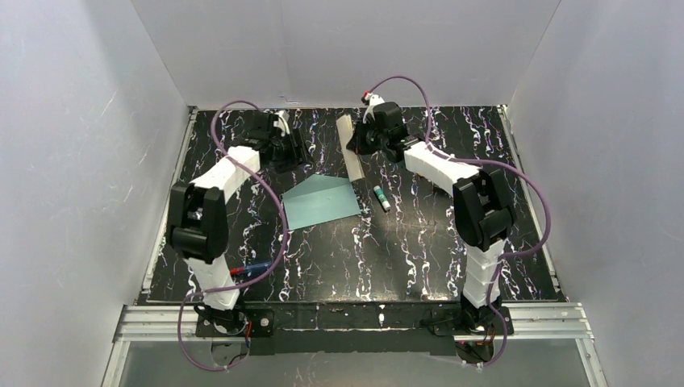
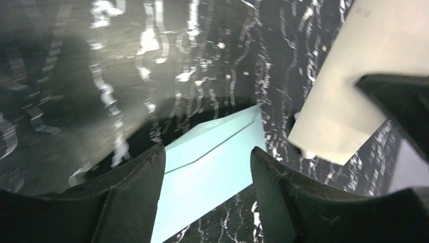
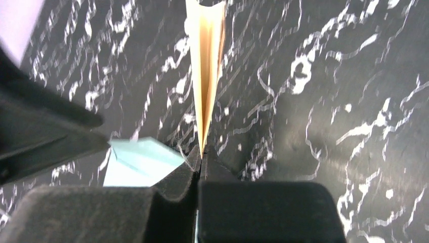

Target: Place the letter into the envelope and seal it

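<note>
a: black marbled tabletop (image 1: 419,242) with white veins, boxed by pale walls (image 1: 347,48) on three sides; what lies about?
b: the envelope (image 1: 321,201) lies flat near the middle; just right of it is a small green-and-white tube (image 1: 381,197); a blue and red pen-like thing (image 1: 252,268) lies by the left arm's lower links.
a: and the letter?
b: the letter (image 3: 205,76) is seen edge-on, bent into a narrow v, beyond the envelope's far right corner; the right gripper (image 3: 200,157) pinches it about midway along its long edge, jaws closed on the paper.
a: the other one?
b: the left gripper (image 2: 208,151) hangs over the envelope's far side, fingers apart, nothing between them; the letter is close on its right.
a: room to move?
b: bare table right of the tube and along the near edge; the far wall is close behind both grippers.
</note>
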Robot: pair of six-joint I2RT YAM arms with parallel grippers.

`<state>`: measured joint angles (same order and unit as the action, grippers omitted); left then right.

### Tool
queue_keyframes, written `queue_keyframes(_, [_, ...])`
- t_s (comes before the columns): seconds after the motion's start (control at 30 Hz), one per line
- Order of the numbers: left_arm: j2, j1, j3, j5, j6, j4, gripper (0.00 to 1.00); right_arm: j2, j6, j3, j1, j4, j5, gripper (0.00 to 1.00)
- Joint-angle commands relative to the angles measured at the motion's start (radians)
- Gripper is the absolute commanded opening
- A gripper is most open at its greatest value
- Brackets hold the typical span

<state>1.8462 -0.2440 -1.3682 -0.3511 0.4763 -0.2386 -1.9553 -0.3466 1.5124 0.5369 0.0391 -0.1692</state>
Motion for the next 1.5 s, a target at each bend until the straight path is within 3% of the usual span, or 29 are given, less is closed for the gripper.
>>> queue_keyframes(0.0, [-0.161, 0.008, 0.072, 0.270, 0.022, -0.128, 0.60, -0.061, -0.057, 0.077, -0.005, -0.244, 0.083, 0.01])
queue_keyframes(0.07, [-0.200, 0.006, 0.104, 0.237, 0.013, -0.148, 0.54, -0.102, -0.080, 0.092, -0.005, -0.275, 0.117, 0.01])
queue_keyframes(0.2, [-0.288, -0.036, 0.238, 0.132, 0.021, -0.149, 0.27, -0.167, -0.092, 0.078, -0.003, -0.364, 0.162, 0.01])
queue_keyframes(0.23, [-0.314, -0.064, 0.273, 0.127, 0.014, -0.148, 0.24, -0.170, -0.079, 0.053, 0.000, -0.404, 0.181, 0.01])
queue_keyframes(0.37, [-0.391, -0.170, 0.396, 0.156, 0.016, -0.162, 0.24, -0.200, -0.039, 0.037, 0.008, -0.446, 0.212, 0.01])
queue_keyframes(0.63, [-0.407, -0.205, 0.521, 0.216, 0.118, -0.154, 0.27, -0.173, -0.051, -0.021, 0.008, -0.398, 0.092, 0.01])
queue_keyframes(1.1, [-0.315, -0.205, 0.488, 0.427, 0.215, -0.268, 0.22, 0.147, -0.102, -0.389, 0.023, -0.360, -0.002, 0.01])
queue_keyframes(1.23, [-0.263, -0.206, 0.454, 0.458, 0.206, -0.275, 0.22, 0.225, -0.071, -0.478, 0.059, -0.371, 0.052, 0.01])
queue_keyframes(1.47, [-0.240, -0.204, 0.437, 0.566, 0.213, -0.308, 0.22, 0.304, -0.029, -0.468, 0.061, -0.320, 0.116, 0.01])
